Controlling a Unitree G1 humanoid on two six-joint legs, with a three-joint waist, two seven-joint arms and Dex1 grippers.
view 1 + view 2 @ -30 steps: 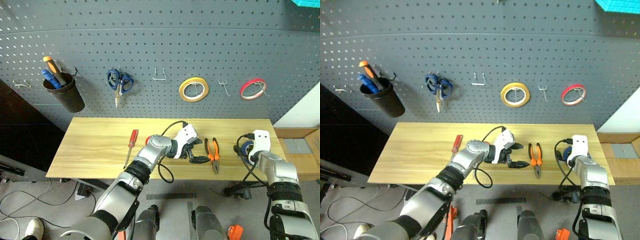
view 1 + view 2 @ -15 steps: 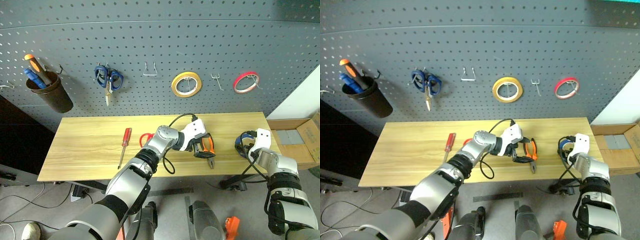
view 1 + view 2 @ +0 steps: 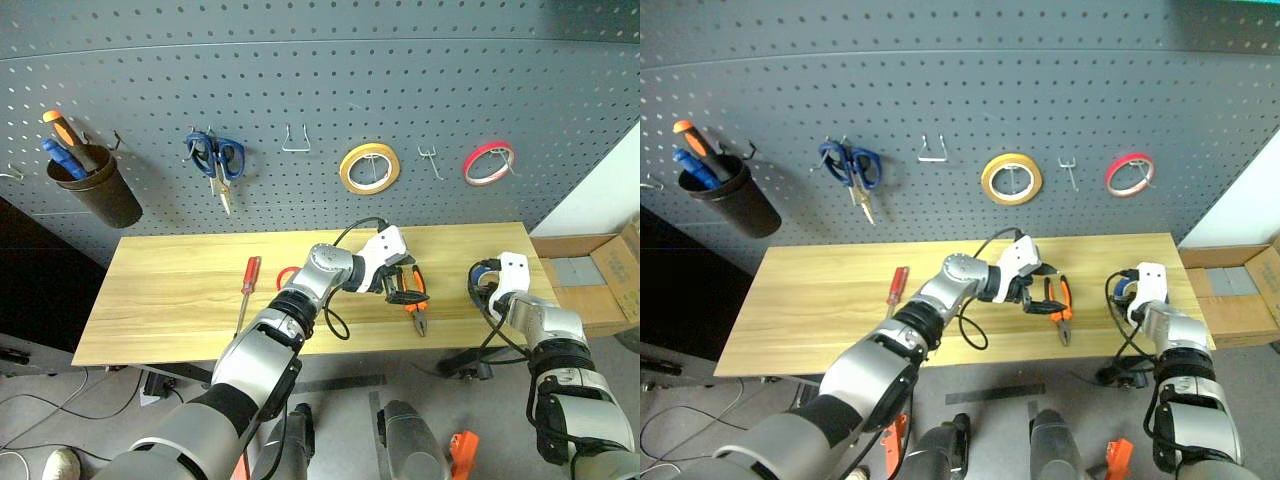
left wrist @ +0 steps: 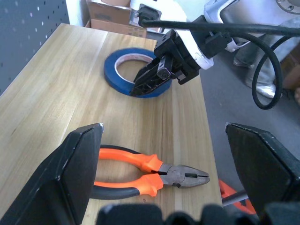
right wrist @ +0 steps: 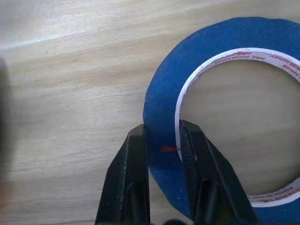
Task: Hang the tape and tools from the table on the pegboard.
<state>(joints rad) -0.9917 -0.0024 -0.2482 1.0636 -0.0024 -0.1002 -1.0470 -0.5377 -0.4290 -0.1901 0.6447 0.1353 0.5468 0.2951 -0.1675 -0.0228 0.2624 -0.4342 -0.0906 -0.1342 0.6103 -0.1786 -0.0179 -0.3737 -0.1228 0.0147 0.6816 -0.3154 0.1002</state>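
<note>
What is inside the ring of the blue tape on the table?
Inside the blue tape, bare table wood shows, and one finger of the right claw, which pinches its wall. The wood beneath that finger is covered.

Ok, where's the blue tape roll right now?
The blue tape roll lies flat at the table's right end, just beyond the pliers, its wall pinched by the right gripper.
</note>
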